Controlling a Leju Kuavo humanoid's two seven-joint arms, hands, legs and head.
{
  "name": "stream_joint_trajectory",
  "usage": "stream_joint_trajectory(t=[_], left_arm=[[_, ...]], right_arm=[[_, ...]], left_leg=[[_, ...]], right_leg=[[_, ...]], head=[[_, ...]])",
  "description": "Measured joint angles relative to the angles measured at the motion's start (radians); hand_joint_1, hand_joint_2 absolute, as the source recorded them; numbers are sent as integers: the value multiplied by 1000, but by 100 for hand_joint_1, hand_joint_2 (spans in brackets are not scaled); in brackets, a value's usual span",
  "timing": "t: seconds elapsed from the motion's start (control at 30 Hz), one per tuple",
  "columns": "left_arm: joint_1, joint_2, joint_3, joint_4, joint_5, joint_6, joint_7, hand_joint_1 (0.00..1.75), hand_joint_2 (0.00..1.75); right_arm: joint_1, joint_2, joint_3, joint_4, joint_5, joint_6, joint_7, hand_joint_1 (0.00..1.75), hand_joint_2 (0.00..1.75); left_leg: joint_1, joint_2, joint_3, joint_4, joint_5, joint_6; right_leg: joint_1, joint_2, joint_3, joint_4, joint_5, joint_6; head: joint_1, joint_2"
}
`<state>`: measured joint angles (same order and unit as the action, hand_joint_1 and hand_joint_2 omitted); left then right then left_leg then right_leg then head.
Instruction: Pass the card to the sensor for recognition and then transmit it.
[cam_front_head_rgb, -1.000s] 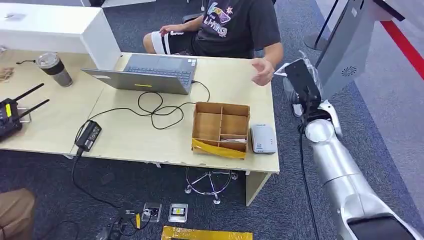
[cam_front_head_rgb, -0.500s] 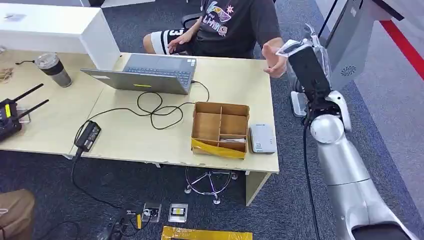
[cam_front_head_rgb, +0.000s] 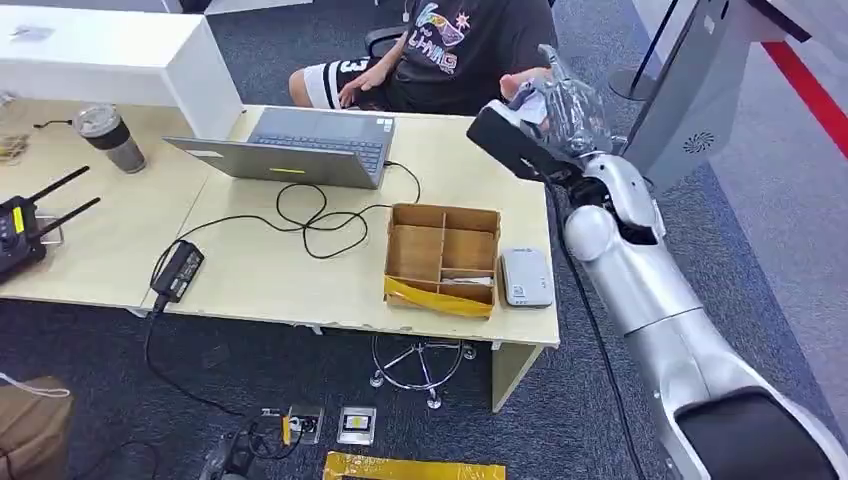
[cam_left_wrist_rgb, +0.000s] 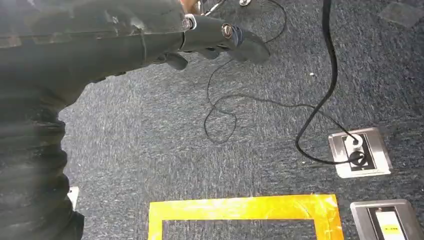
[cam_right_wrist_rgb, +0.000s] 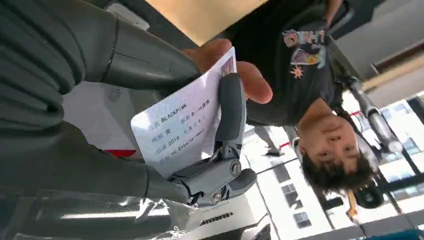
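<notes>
Right wrist view gives the clearest look at the right hand (cam_right_wrist_rgb: 150, 130): a white card (cam_right_wrist_rgb: 182, 125) with printed lines sits clamped between its thick thumb and a dark finger (cam_right_wrist_rgb: 231, 107), the print partly covered by that finger. Just past the card's far edge, a person's fingers (cam_right_wrist_rgb: 235, 70) touch or nearly touch it; whether they actually grip it cannot be told. Beyond the hand, the person's dark printed shirt (cam_right_wrist_rgb: 300, 55) shows.

From the head view the right hand (cam_front_head_rgb: 560, 110) is raised beyond the far right corner of the table (cam_front_head_rgb: 250, 280), wrapped in clear film that blurs its fingers, and the card itself is hard to make out there. The person's hand (cam_front_head_rgb: 520, 85) lies right against it. Nearer the robot than the hand, on the table, stand a cardboard divider box (cam_front_head_rgb: 442, 258) and, just beside it, a small white sensor (cam_front_head_rgb: 525, 277).

Left hand (cam_left_wrist_rgb: 200, 42) hangs over carpet (cam_left_wrist_rgb: 165, 130), its fingers loosely curled with nothing in them; much of it is cut off and blurred.
</notes>
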<state>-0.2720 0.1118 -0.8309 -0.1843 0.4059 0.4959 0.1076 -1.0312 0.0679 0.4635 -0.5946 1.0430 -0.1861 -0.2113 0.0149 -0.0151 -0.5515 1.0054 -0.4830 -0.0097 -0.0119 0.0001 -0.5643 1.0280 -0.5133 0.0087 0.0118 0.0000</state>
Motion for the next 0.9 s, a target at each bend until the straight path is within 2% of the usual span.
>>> stream_joint_trajectory(t=[0.3,0.63,0.67,0.7,0.9], left_arm=[[-5,-5,-5,0,3,-3,9,0,175],[-4,-8,-5,0,6,-7,10,0,175],[-4,-8,-5,0,6,-7,10,0,175],[-5,-8,-5,0,5,-7,10,0,175],[-5,-10,-5,0,5,-5,10,0,175]], right_arm=[[-7,3,63,125,66,49,45,175,175],[-10,-9,92,196,71,53,77,175,175],[-10,-11,92,198,72,53,78,79,175],[-11,-13,93,201,72,50,82,0,175],[-11,-27,101,222,74,22,117,0,175]], left_leg=[[0,0,0,0,0,0],[0,0,0,0,0,0],[0,0,0,0,0,0],[0,0,0,0,0,0],[0,1,0,0,0,0]], right_leg=[[0,0,-1,0,0,0],[0,1,-1,0,0,0],[0,1,-1,0,0,0],[0,1,-1,0,0,0],[0,1,-1,0,0,0]], head=[[0,0],[0,0],[0,0],[0,0],[0,0]])
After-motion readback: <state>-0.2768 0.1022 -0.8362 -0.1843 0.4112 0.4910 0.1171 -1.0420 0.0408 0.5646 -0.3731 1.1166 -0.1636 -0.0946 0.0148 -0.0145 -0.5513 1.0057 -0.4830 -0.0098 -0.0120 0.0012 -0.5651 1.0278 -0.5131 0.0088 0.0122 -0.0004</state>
